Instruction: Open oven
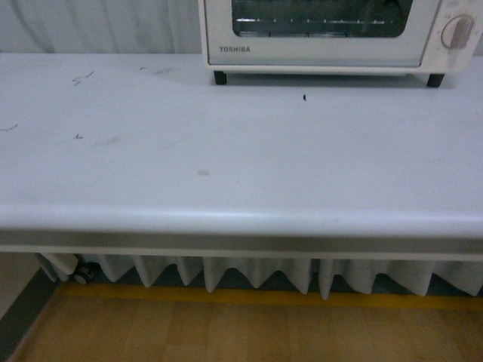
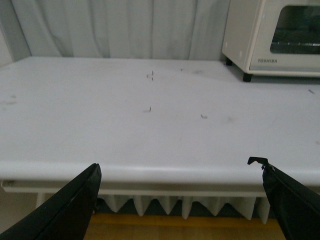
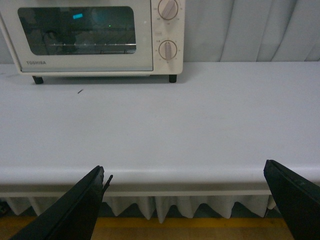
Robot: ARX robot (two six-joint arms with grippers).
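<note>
The left pincer (image 2: 176,165) is spread wide, its two dark fingers (image 2: 70,207) far apart with nothing between them, and it hangs just off the near edge of the table (image 2: 125,130). The right pincer (image 3: 185,169) is spread just as wide, grips nothing, and hangs off the same near edge. The oven (image 1: 332,49) stands at the far side of the white table, right of centre in the front view, close to the curtain (image 3: 240,30) behind it. It is well apart from both pincers. Its black feet (image 1: 219,77) rest on the table top. The door (image 3: 85,62) lies shut, flush with the oven front, with the TOSHIBA lettering at its lower left corner. The wire rack (image 3: 95,46) shows through the glass window (image 3: 75,25). Two round knobs (image 3: 167,50) sit one above the other to the right of the door. Small dark marks (image 2: 150,76) dot the table's left part. A pleated white skirt (image 1: 226,275) hangs below the table edge, above a wooden floor (image 1: 226,332).
</note>
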